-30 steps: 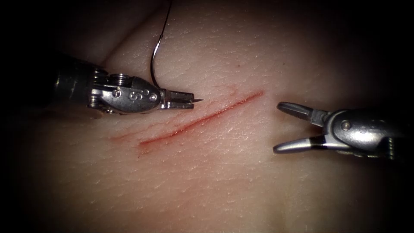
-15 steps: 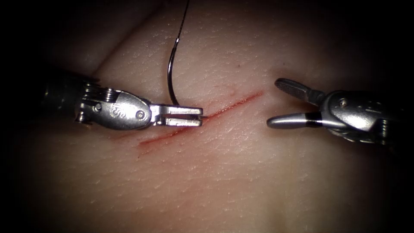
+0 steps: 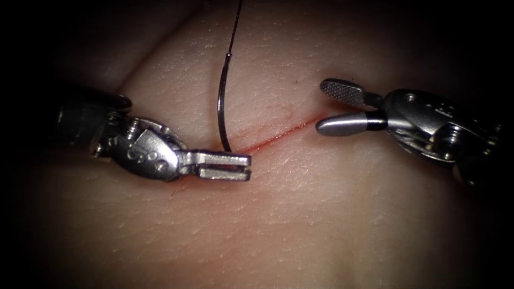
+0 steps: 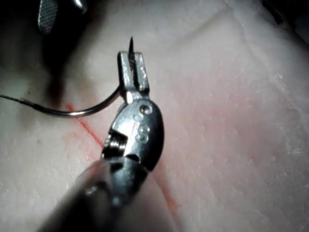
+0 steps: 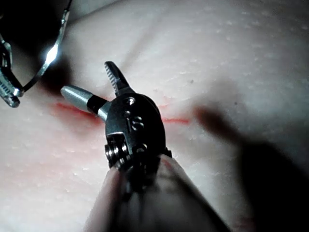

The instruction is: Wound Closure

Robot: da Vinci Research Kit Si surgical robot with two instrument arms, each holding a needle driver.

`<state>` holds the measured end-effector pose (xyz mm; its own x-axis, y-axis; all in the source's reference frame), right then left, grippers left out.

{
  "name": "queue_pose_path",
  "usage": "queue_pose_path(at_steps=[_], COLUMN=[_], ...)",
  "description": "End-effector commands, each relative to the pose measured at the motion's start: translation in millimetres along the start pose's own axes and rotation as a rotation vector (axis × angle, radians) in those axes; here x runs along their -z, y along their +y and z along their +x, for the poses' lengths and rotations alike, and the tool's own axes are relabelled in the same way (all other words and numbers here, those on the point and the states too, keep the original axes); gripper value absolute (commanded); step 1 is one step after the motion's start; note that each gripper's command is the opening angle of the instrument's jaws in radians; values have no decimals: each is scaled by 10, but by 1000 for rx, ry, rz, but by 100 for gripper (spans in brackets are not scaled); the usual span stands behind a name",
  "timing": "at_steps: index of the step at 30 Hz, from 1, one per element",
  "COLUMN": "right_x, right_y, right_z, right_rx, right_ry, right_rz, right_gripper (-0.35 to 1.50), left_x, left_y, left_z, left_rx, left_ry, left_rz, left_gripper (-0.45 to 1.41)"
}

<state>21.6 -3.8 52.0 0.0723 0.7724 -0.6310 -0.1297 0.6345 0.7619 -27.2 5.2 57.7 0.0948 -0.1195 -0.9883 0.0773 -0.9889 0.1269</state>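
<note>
- Centre frame, the left arm's tool (image 3: 235, 166) grips the curved needle (image 3: 220, 109) near its pointed end, jaws clamped, the tip poking just past them in the left wrist view (image 4: 131, 44).
- Needle body arcs upward over the tissue (image 3: 300, 214) — not in it — with the thread (image 3: 235, 21) trailing off the top edge.
- At right, the right arm's tool (image 3: 334, 109) holds nothing, jaws parted, at the upper right end of the cut (image 3: 273, 138).
- Red fluid (image 3: 179, 188) lines the cut beneath the left tool.
</note>
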Motion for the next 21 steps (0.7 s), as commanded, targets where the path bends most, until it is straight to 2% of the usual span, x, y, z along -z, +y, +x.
queue_pose_path(at_steps=[1,12,21], right_x=[-13,-59,-83], right_y=[3,7,7], right_z=[-2,5,7], right_rx=[-20,-130,-166], right_ry=[6,67,78], right_rz=[29,216,256], right_gripper=[110,107,107], left_x=[-6,-12,-7], left_y=[4,5,10], left_z=[-3,7,19], left_rx=[-11,-88,-171], left_ry=[9,59,108], left_rz=[-2,-15,-10], left_gripper=[-45,-45,-45])
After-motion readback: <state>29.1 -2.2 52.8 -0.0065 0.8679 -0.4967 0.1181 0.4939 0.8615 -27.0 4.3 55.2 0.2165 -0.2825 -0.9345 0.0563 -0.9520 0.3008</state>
